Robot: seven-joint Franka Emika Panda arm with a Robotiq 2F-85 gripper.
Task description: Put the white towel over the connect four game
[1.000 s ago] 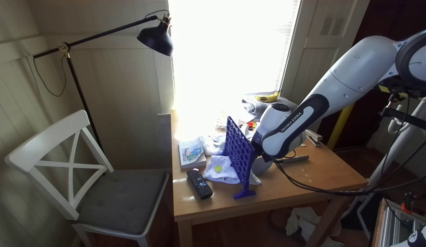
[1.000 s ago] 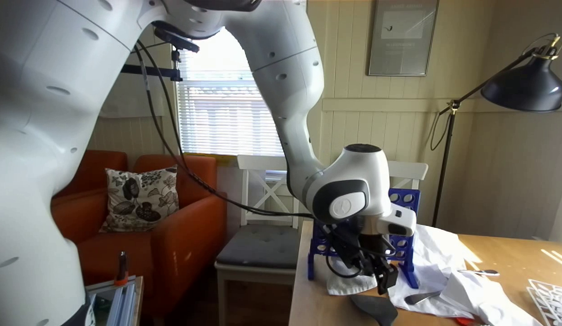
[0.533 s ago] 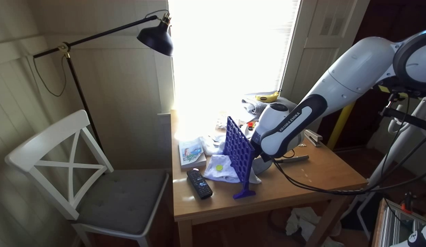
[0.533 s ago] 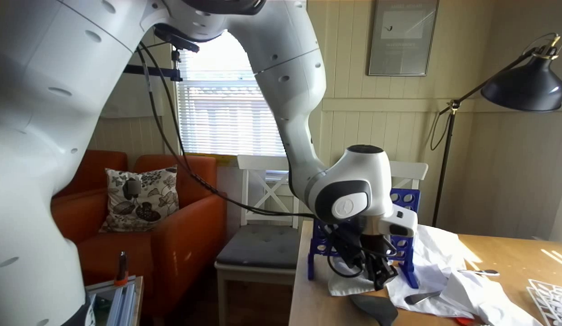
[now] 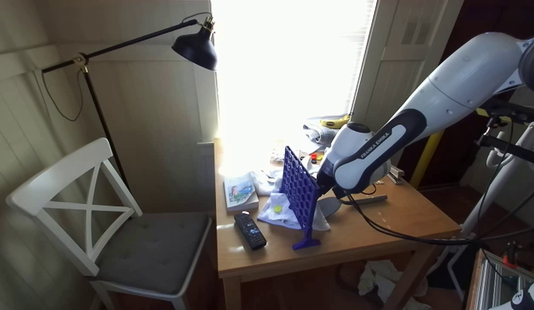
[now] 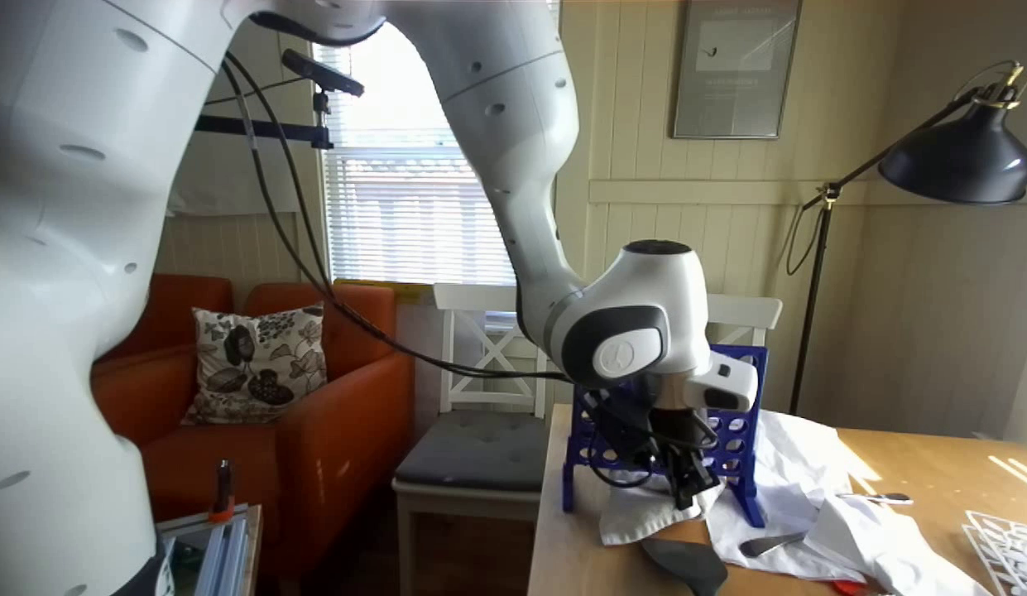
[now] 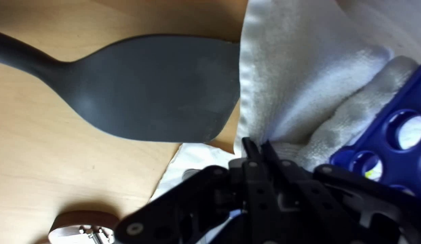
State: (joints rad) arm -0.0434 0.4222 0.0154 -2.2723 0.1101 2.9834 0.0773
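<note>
The white towel (image 7: 281, 67) lies crumpled under and beside the connect four game (image 7: 390, 166), a blue upright grid. My gripper (image 7: 256, 144) is shut on a fold of the towel, pinched between its fingertips near the hemmed edge. In an exterior view the gripper (image 6: 685, 497) hangs low in front of the game (image 6: 749, 501), with the towel (image 6: 637, 517) bunched at its tips. Part of the towel (image 5: 288, 215) shows on the far side of the game (image 5: 299, 189), a yellow-green disc (image 5: 277, 209) resting on it. There the board hides the fingertips.
A dark grey spatula (image 7: 152, 88) lies close beside the towel. Another white cloth (image 6: 799, 463) with cutlery on it spreads behind the game. A remote (image 5: 249, 230) and a book (image 5: 240, 191) are across the game from the arm, and a stapler (image 5: 396, 174) sits near the table edge.
My gripper has closed on the towel, then risen a little and drawn back from the game. The towel and the disc on it have been tugged slightly toward the arm.
</note>
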